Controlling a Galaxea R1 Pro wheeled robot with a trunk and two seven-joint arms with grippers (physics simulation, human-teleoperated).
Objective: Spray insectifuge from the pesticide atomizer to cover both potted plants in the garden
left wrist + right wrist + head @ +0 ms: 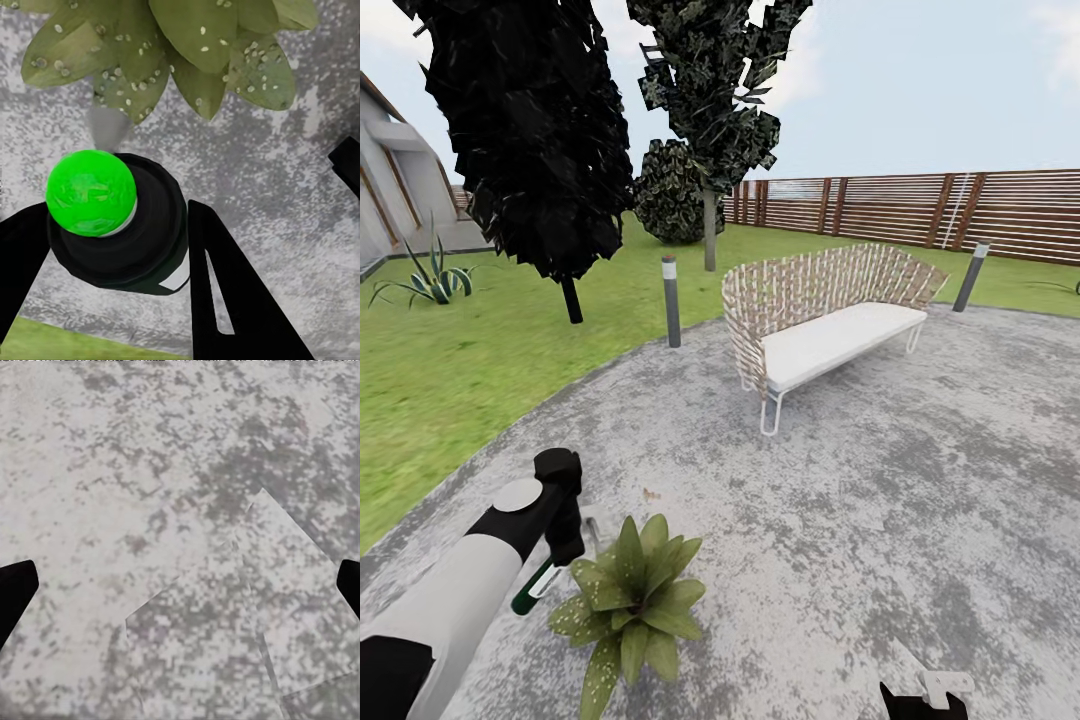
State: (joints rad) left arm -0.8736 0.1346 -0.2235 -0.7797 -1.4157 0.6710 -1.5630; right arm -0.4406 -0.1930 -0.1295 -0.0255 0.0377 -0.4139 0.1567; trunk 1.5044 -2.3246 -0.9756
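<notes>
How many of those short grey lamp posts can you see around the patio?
2. One grey post stands at the patio edge left of the bench; the other leans behind the bench's right end. Trees could hide others.

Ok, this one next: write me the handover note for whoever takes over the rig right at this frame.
Left end effector: shut on the spray bottle, green dot on its top, nozzle toward the plant.
Right end effector: open, nothing in it, hanging low over bare paving.
Things: one small leafy plant sits on the paving just in front of the left arm; its leaves carry pale specks, so spraying seems under way. A second plant like it is not in these pictures.
Done: bottle picked up and brought to the first plant.
Left: finish covering this plant, then find and spray the second one.
</notes>
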